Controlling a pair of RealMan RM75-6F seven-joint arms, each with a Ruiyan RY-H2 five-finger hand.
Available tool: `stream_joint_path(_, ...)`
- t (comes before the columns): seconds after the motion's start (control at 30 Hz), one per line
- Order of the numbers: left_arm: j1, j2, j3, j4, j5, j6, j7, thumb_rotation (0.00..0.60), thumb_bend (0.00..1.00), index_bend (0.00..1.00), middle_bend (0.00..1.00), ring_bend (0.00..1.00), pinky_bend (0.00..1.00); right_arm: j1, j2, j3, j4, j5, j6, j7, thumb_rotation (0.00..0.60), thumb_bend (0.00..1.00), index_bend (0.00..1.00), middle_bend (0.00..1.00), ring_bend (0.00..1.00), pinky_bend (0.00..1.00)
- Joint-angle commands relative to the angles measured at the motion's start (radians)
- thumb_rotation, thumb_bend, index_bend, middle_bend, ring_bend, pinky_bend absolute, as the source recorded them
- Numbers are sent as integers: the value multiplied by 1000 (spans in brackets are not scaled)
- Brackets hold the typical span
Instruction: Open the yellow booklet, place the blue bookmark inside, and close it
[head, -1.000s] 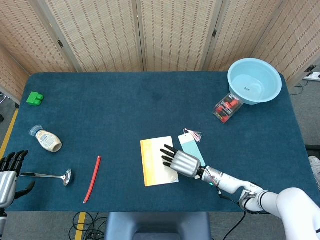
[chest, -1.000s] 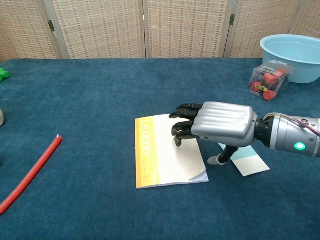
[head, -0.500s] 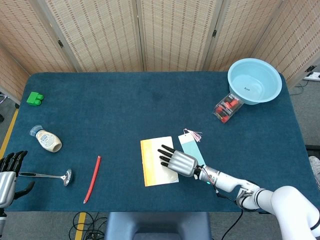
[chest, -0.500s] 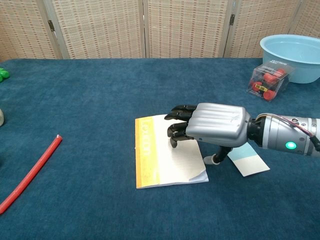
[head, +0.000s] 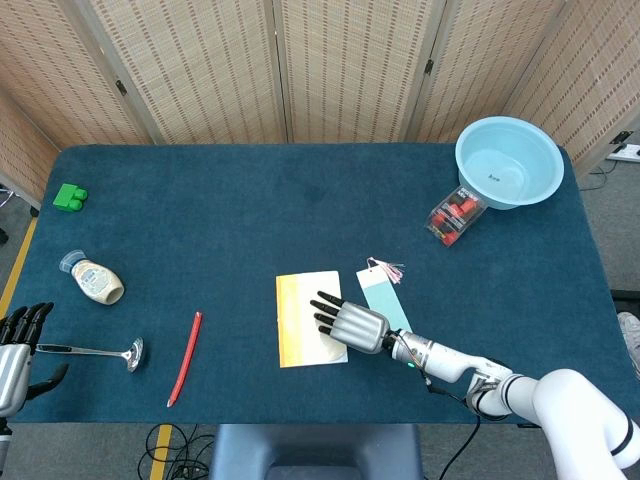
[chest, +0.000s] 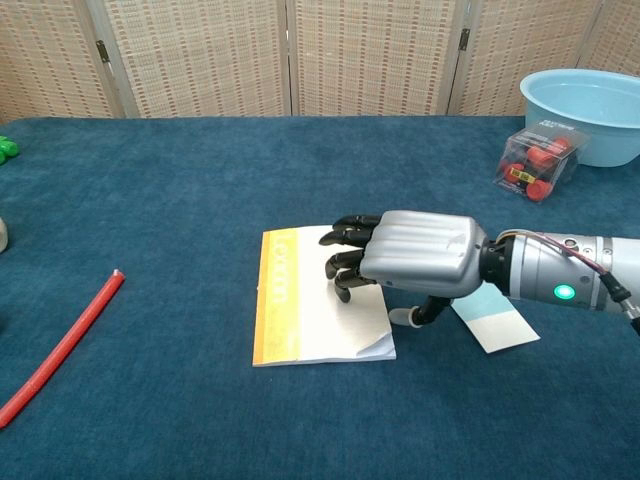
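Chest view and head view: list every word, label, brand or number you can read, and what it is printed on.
Yellow booklet: pale lettering runs along its orange spine strip, too blurred to read.
Light blue basin: small dark mark on the inside, too small to read.
Clear box of red items: a label strip, unreadable.
Squeeze bottle: no readable text.
So nothing can be quoted.

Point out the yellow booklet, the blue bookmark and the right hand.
yellow booklet (chest: 285, 310): chest view, on its orange spine strip.
blue bookmark (head: 382, 297): head view, on its pale blue face.
right hand (chest: 415, 252): chest view, on its silver back.
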Motion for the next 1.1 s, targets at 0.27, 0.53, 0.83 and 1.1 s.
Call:
stream_joint_path(0.27,6,0,1,7,1,6,-10,600,264,98,126,107,160,10,-25,1,26,7,21,12,600,310,403,213,0,0)
stream_joint_path(0.53,7,-1,0,11,3,7,-17,600,264,98,125,107,160,12,-56,12,64,15,58,28,600,327,447,247,0,0)
stream_joint_path(0.83,7,2,-3,15,4,8,-24,600,264,98,125,107,160,28,-107,39,125,26,109,68,600,353,495,287,30,0)
stream_joint_path(1.1,8,7,-10,21,0,15,-29,600,264,98,125,107,160,42,-161,61,206,33,170,118,600,414,611,360,108,0)
